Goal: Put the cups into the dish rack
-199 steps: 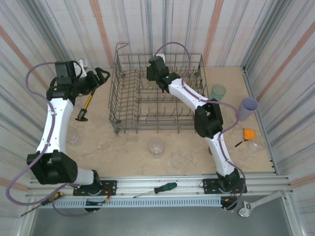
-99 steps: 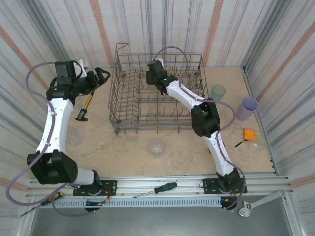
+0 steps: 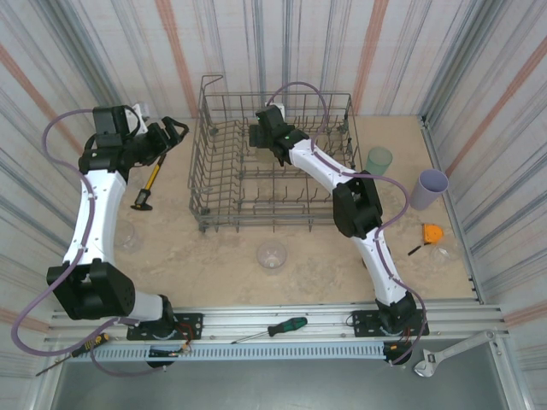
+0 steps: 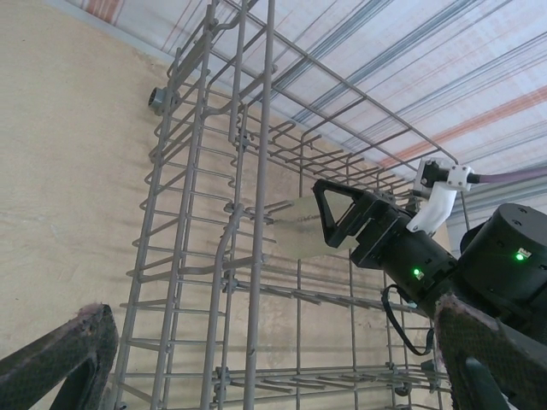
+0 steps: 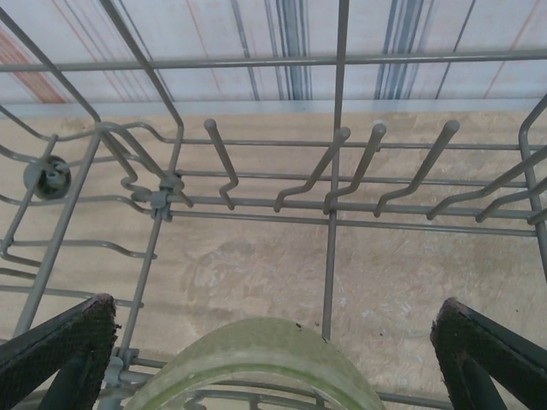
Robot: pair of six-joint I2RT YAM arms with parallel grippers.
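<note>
The grey wire dish rack [image 3: 198, 175] stands at the back middle of the table. My right gripper [image 3: 255, 135] reaches into its back middle part, jaws open. A pale yellow-green cup [image 5: 256, 363] lies between its spread fingers [image 5: 64, 342], over the rack's bottom wires. The left wrist view shows that same cup [image 4: 291, 231] at the tip of the right gripper [image 4: 329, 213]. My left gripper [image 3: 175, 130] hovers open just left of the rack, nothing in it. On the table stand a teal cup [image 3: 379, 160], a lavender cup [image 3: 430, 188] and clear cups [image 3: 272, 255] [image 3: 126, 237].
A yellow-handled hammer [image 3: 147, 186] lies left of the rack under my left arm. An orange object [image 3: 432, 232] sits at the right. A green screwdriver [image 3: 278, 328] and a wrench [image 3: 444, 354] lie on the near rail. Corrugated walls close in the table.
My right gripper has shifted slightly down inside the rack and its jaws have opened, letting go of the yellow-green cup. The left arm has stayed put.
</note>
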